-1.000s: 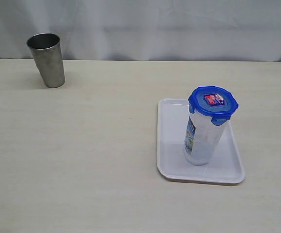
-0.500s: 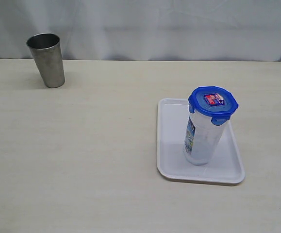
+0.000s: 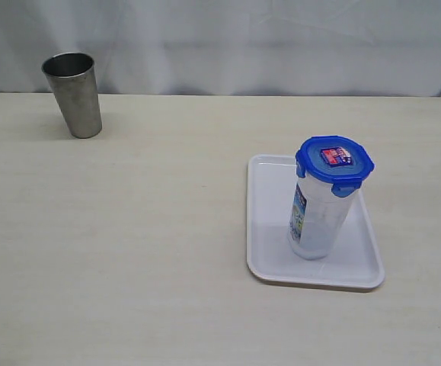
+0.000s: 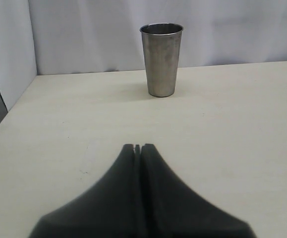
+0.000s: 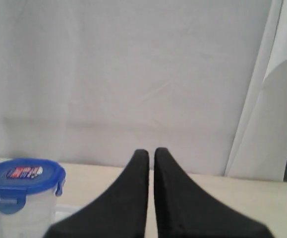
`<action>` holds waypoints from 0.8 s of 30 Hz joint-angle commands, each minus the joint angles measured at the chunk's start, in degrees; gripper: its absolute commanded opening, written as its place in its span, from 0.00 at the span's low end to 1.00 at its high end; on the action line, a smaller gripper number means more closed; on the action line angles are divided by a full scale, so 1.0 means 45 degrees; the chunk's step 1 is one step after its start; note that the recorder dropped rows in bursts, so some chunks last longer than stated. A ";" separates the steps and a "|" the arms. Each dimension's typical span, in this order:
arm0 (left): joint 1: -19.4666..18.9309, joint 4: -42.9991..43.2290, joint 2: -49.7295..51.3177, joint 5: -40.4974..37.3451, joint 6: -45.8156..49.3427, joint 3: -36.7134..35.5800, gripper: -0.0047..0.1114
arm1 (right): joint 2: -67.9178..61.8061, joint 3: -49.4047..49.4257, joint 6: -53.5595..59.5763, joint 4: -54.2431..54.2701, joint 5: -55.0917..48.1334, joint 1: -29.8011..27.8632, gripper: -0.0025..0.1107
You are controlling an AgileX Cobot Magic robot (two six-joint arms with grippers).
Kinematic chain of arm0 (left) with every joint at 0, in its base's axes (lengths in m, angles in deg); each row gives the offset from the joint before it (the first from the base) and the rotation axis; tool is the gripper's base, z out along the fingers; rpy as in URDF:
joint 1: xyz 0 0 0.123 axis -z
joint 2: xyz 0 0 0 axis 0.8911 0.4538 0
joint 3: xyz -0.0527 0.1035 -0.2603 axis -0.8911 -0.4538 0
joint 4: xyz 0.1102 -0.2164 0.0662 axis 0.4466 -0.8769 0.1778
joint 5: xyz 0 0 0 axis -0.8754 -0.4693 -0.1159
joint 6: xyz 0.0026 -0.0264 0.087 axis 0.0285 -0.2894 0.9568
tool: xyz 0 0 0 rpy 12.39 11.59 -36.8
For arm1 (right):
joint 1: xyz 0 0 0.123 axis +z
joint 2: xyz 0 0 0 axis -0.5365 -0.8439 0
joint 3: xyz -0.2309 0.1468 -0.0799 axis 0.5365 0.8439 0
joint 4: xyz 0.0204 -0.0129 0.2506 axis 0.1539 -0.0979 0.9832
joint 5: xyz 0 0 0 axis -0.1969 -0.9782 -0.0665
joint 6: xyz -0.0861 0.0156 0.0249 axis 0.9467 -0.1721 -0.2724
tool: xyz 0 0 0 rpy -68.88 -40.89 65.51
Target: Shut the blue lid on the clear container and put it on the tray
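The clear container [image 3: 317, 217] stands upright on the white tray [image 3: 270, 259], with the blue lid [image 3: 334, 161] sitting on its rim, tabs down. The right wrist view also catches the lid [image 5: 24, 174] and the container [image 5: 19, 220] off to one side, apart from my right gripper [image 5: 151, 151]. That gripper is shut with only a thin slit between its black fingers and nothing held. My left gripper [image 4: 138, 147] is shut and empty over bare table. Neither gripper shows in the exterior view.
A tapered steel cup [image 3: 74, 94] stands upright at the table's far left, and the left wrist view has the cup [image 4: 161, 59] straight ahead of the fingers. White curtain closes off the back. The table's edge [image 4: 9, 111] drops off beside the left gripper.
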 commanded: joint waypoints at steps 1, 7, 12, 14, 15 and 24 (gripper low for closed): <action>-0.0013 0.0017 -0.0037 0.0040 -0.0101 -0.0031 0.04 | 0.0069 0.0038 -0.0309 -0.0189 -0.1833 -0.0070 0.06; -0.0013 0.0017 -0.0037 0.0040 -0.0101 -0.0031 0.04 | 0.0069 0.0038 -0.0949 -0.0210 -0.3470 -0.0070 0.06; -0.0013 0.0017 -0.0037 0.0040 -0.0101 -0.0031 0.04 | 0.0069 0.0038 -0.1975 -0.0746 -0.4600 -0.0070 0.06; -0.0013 0.0017 -0.0037 0.0040 -0.0101 -0.0031 0.04 | 0.0069 0.0038 -0.1975 -0.0782 -0.4681 -0.0070 0.06; -0.0013 0.0017 -0.0037 0.0040 -0.0101 -0.0031 0.04 | 0.0069 0.0038 -0.1975 -0.0782 -0.4681 -0.0070 0.06; -0.0013 0.0017 -0.0037 0.0040 -0.0101 -0.0031 0.04 | 0.0069 0.0038 -0.1129 -0.0758 -0.4875 -0.0070 0.06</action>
